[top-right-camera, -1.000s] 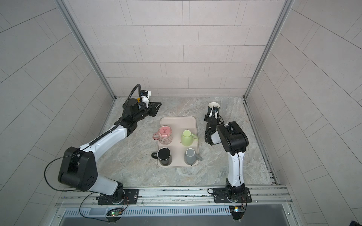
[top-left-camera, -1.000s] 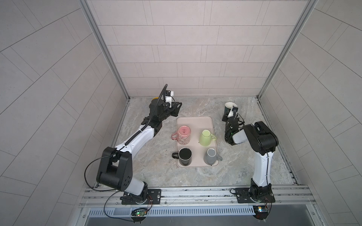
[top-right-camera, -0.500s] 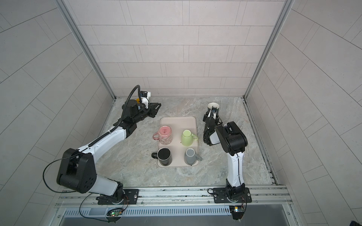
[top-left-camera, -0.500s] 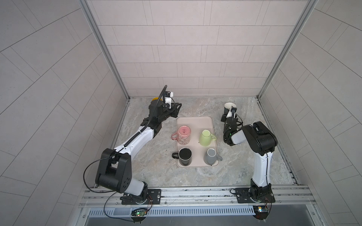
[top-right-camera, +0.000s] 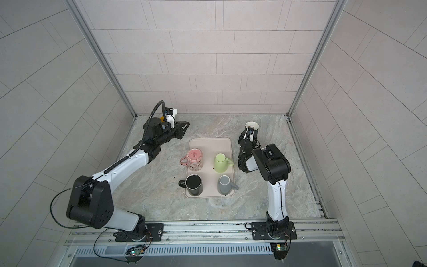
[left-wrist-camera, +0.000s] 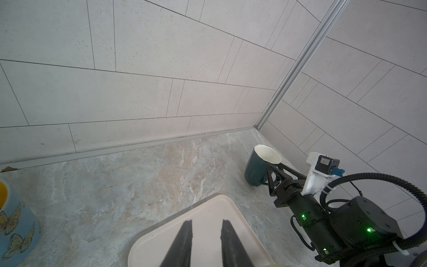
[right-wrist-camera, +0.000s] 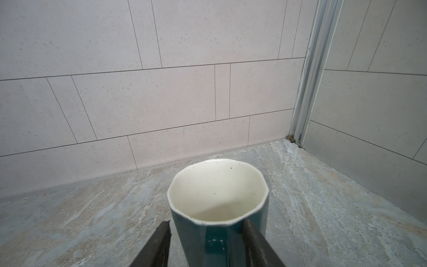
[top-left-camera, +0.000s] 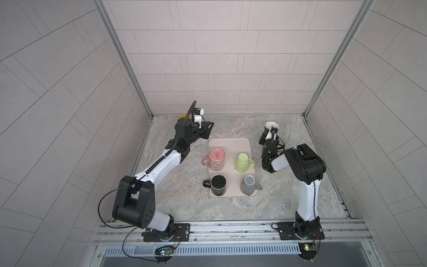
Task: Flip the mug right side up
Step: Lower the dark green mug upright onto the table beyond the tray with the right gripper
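The teal mug (right-wrist-camera: pixel 217 196) with a cream inside stands mouth up on the stone table at the back right, seen in both top views (top-left-camera: pixel 271 126) (top-right-camera: pixel 251 126) and in the left wrist view (left-wrist-camera: pixel 261 166). My right gripper (right-wrist-camera: pixel 206 222) straddles it from the near side and is open. One finger (right-wrist-camera: pixel 165 233) stands clear of the mug; the other finger (right-wrist-camera: pixel 251 233) is close against it. My left gripper (left-wrist-camera: pixel 206 222) hovers over the far left corner of the tray (left-wrist-camera: pixel 161 242), slightly open with nothing between its fingers (top-left-camera: pixel 211 124).
The beige tray (top-left-camera: pixel 231 142) holds a pink mug (top-left-camera: pixel 217 158), a green mug (top-left-camera: pixel 242 163), a black mug (top-left-camera: pixel 218 183) and a grey mug (top-left-camera: pixel 248 187). A blue butterfly mug (left-wrist-camera: pixel 16 222) stands at the back left. Tiled walls close in behind and beside the table.
My right gripper's jaws have spread wider around the teal mug, which stays in place. The left arm has barely shifted.
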Robot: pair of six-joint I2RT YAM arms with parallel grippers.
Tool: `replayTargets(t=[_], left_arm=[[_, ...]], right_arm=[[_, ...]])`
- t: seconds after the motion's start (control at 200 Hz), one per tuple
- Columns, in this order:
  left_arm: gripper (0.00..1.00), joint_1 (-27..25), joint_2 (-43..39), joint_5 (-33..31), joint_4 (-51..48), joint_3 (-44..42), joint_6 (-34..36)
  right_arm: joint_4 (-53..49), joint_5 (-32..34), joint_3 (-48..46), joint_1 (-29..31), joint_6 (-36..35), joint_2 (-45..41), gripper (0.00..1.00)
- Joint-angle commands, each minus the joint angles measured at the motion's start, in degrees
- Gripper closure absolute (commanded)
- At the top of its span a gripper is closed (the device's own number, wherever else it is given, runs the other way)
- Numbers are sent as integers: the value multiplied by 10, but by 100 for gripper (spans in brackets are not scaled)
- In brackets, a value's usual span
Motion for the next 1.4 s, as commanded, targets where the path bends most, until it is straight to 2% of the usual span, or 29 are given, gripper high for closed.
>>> replayTargets(t=[0.0, 0.645, 1.396], left_arm=[[73, 3, -21, 13, 24, -8, -1], [73, 3, -7, 36, 63, -2, -36], [73, 3, -24, 41, 89, -18, -53]], right_arm=[[-8, 16, -6, 5, -3, -11, 47], [-14, 62, -19, 32, -26, -26, 44], [-26, 99, -35, 52, -6, -45, 41]])
